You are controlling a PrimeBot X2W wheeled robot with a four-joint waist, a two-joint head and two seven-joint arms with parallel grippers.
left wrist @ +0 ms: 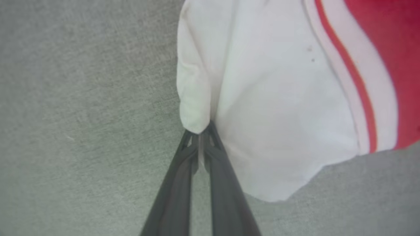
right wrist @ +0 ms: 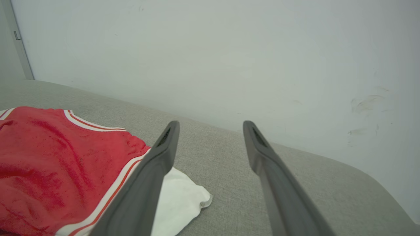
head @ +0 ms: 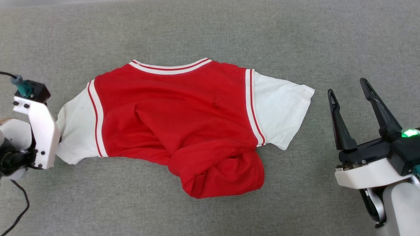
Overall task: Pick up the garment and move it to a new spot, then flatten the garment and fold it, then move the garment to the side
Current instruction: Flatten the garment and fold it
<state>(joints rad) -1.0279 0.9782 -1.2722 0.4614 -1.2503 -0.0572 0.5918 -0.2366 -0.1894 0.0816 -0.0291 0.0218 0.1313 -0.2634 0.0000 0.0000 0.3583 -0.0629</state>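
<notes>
Pinching sleeve (left wrist: pixel 262 98) edge of shirt (head: pixel 177 111) in left gripper (left wrist: pixel 201 134), right gripper (head: pixel 347 88) wide, empty; soft, light, limp, likely best gripped at hems.

We see a grey fabric-covered table (head: pixel 210 26) with a rounded corner, backed by a pale wall (right wrist: pixel 229 49) bearing faint scuffs (right wrist: pixel 366 105).

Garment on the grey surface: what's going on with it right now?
The left gripper has its jaws shut on the edge of one white sleeve of the garment, which lies on the grey surface with its collar away from the robot and its lower hem bunched up. The right gripper hangs beside the other sleeve, jaws open, holding nothing.
</notes>
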